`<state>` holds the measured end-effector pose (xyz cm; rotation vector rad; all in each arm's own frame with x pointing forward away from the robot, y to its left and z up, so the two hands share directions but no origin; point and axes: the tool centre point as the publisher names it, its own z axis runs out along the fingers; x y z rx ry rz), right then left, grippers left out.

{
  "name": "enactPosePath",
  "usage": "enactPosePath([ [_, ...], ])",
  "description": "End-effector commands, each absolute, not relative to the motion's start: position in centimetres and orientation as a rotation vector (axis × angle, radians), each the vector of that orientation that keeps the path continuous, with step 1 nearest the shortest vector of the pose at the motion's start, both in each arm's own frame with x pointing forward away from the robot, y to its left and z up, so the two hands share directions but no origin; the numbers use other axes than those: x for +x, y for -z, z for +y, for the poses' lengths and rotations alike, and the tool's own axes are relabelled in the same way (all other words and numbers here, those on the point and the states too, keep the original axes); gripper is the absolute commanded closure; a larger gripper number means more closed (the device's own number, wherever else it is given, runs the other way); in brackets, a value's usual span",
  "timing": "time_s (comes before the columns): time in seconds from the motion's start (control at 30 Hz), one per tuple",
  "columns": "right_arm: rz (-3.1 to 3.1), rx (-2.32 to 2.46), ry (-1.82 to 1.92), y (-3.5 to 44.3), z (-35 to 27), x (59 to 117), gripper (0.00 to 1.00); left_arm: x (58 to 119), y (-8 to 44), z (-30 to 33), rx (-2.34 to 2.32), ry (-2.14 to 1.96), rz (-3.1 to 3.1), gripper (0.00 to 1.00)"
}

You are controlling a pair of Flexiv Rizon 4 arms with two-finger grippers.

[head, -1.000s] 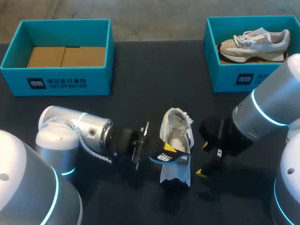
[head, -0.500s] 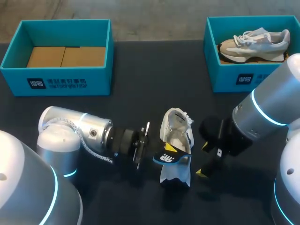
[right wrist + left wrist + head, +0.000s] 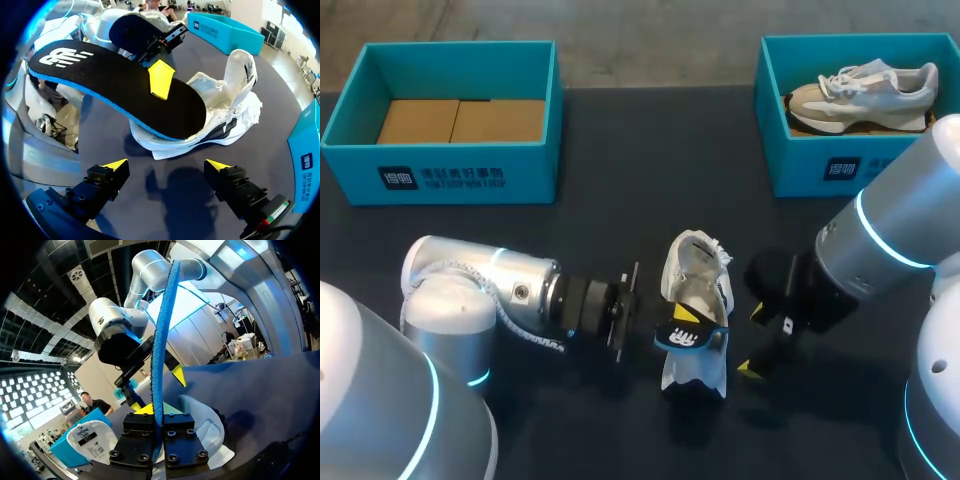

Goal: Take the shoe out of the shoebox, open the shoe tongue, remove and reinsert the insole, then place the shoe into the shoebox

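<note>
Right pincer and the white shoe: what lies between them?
Only bare table; the right wrist view shows it between the right pincer and the shoe.

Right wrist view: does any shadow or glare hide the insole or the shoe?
Right wrist view: no glare; the insole and shoe are plainly lit, and the shadows fall on the table beneath them. Head view: the shoe's inside shows, lightly shaded.

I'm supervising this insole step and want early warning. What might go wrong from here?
1. The white sneaker lies unheld on the dark table; the open right gripper sits beside it, so pushing may slide or tip it.
2. The left gripper pinches the black, blue-edged foam insole at one edge spot; it might pivot or slip.
</note>
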<state>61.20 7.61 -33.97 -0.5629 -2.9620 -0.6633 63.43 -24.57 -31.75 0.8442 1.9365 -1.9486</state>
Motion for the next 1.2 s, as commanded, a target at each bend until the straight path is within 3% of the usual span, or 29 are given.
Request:
enactPosePath([
  [0.03, -2.964, -0.566, 0.665, 34.0, 7.6, 61.1, 0.00, 63.5, 32.3, -24.8, 0.832, 1.939, 1.935, 1.00],
  [1.2, -2.964, -0.566, 0.665, 34.0, 7.6, 61.1, 0.00, 66.2, 34.9, -25.7, 0.838, 1.697, 1.965, 1.00],
])
